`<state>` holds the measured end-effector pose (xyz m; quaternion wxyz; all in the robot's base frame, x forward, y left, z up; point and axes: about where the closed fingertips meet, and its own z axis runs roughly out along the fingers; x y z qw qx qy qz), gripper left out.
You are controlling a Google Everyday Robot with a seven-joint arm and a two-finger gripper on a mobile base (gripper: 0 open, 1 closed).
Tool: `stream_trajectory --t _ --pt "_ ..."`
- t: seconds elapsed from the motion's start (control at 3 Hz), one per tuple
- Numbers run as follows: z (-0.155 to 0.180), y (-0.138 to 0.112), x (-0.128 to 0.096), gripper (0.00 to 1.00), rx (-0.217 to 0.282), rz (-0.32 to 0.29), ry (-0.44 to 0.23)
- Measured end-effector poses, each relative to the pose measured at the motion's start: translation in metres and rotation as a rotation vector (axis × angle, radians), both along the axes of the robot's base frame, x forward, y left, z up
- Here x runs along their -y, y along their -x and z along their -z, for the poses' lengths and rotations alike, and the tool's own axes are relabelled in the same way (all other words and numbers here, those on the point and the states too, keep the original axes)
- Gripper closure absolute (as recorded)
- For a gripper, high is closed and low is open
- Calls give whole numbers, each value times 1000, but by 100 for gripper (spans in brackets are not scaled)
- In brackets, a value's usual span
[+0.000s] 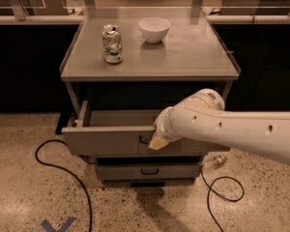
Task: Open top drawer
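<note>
The top drawer of the grey metal cabinet stands pulled out, its inside visible behind the plain front panel. Its small dark loop handle shows at the panel's centre. My gripper sits at this handle, at the end of the white arm that reaches in from the right. The arm hides the right part of the drawer front. A narrower grey drawer below it is closed.
On the cabinet top stand a crushed can and a white bowl. Black cables lie on the speckled floor on both sides. Dark counters flank the cabinet. A blue floor mark sits at the lower left.
</note>
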<state>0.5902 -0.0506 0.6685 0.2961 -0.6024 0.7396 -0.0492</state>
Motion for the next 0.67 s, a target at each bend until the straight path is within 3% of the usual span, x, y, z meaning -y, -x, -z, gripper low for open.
stream_trajectory --t 0.67 --pt "-3 10 -6 100 15 -3 14"
